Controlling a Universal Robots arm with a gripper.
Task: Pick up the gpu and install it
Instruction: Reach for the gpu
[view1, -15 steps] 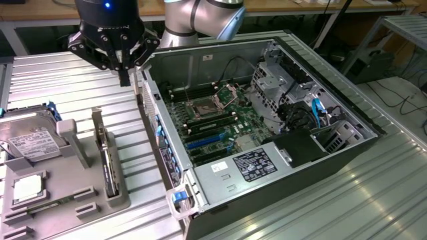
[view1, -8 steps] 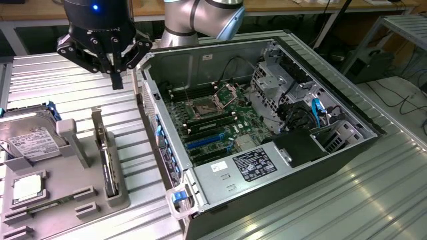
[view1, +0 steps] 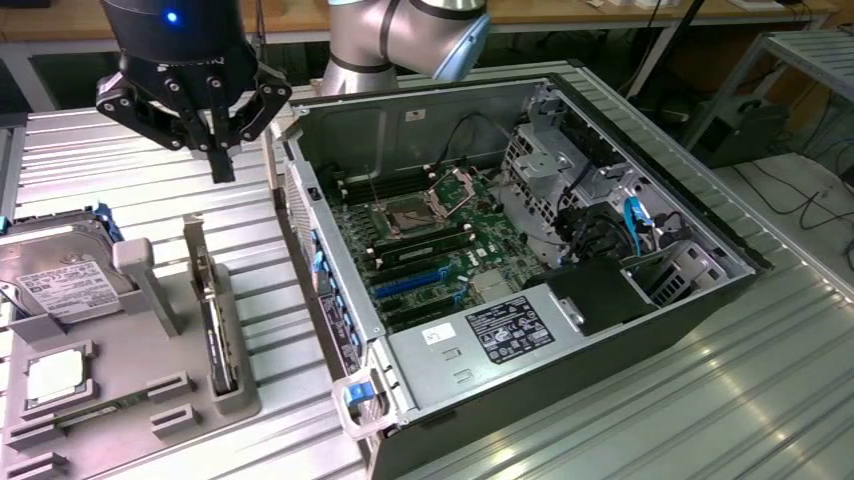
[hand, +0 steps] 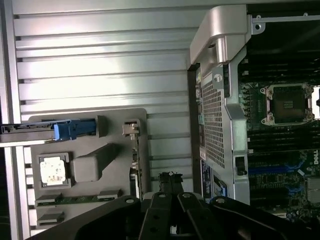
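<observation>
Item: we record one black multi-link tool (view1: 222, 168) on the grey arm, fingers pressed together and pointing down, holding nothing, poised in the air over the ribbed aluminium desk (view1: 694, 400). Task's thing: the thin dark gpu card with silver end bracket (view1: 216, 325), standing edge-on in a slot of the grey moulded parts tray (view1: 147, 400). From the tool it lies below and a little out from the fingertips, apart from them, on the tray's edge nearest the case; in the wrist view the gpu card (hand: 134, 162) sits just beside the tool (hand: 170, 177) tips, not under them. Long axis: we judge it runs parallel to the adjacent side wall of the open black computer case (view1: 747, 255), bracket end closer to the tool. Also on the tray, beyond the card from the case: a silver hard drive with white label (view1: 60, 285) and a square silver processor chip (view1: 56, 375). The case is to the tool's other side, with its green motherboard (view1: 441, 250) exposed. Status, by our reckoning: card not yet picked up.
</observation>
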